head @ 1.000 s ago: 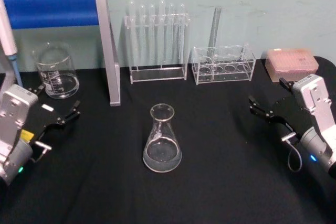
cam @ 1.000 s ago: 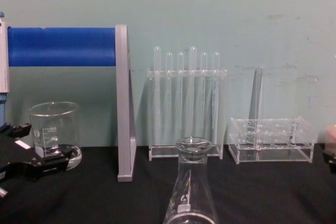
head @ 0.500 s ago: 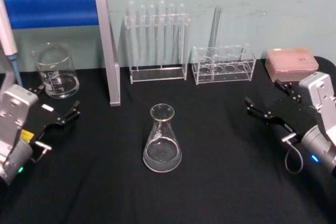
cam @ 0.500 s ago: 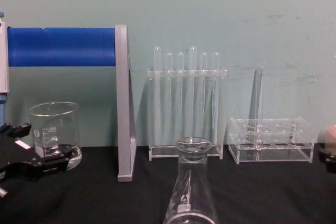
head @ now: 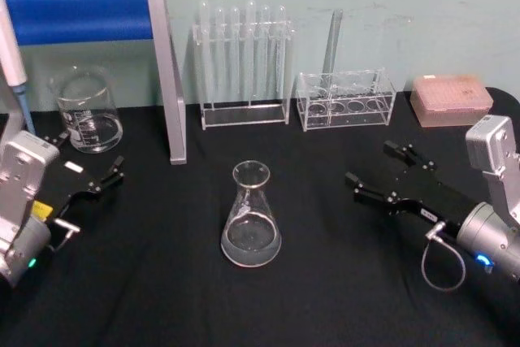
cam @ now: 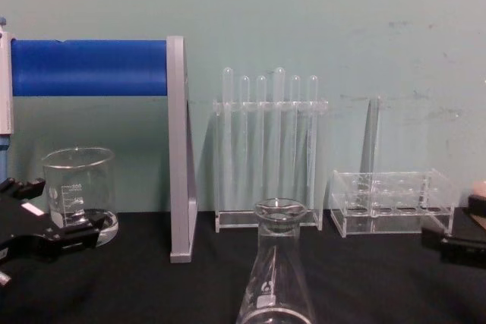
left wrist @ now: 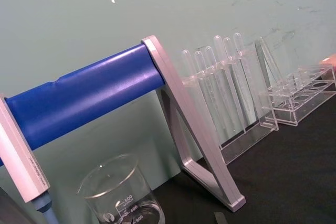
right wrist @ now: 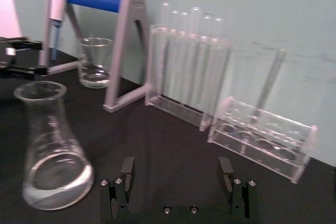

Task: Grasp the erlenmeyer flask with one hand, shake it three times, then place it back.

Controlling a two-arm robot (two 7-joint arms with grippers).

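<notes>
Clear glass conical erlenmeyer flask (head: pixel 251 219) upright near the middle of the black counter (head: pixel 325 282), a shallow pool of clear liquid in its wide base, standing free. At about 3 o'clock from it, near but apart: black right end effector (head: pixel 370 163) on a silver wrist, released, fingers (head: pixel 366 190) spread wide and aimed toward the flask; same spread seen from the right wrist, flask just beyond one finger. At 9 o'clock, well apart: black left end effector (head: pixel 88 157), likewise released, parked beside a straight-walled glass beaker (head: pixel 85 111). At 12 o'clock, against the teal wall: clear rack of test tubes (head: pixel 244 62).
</notes>
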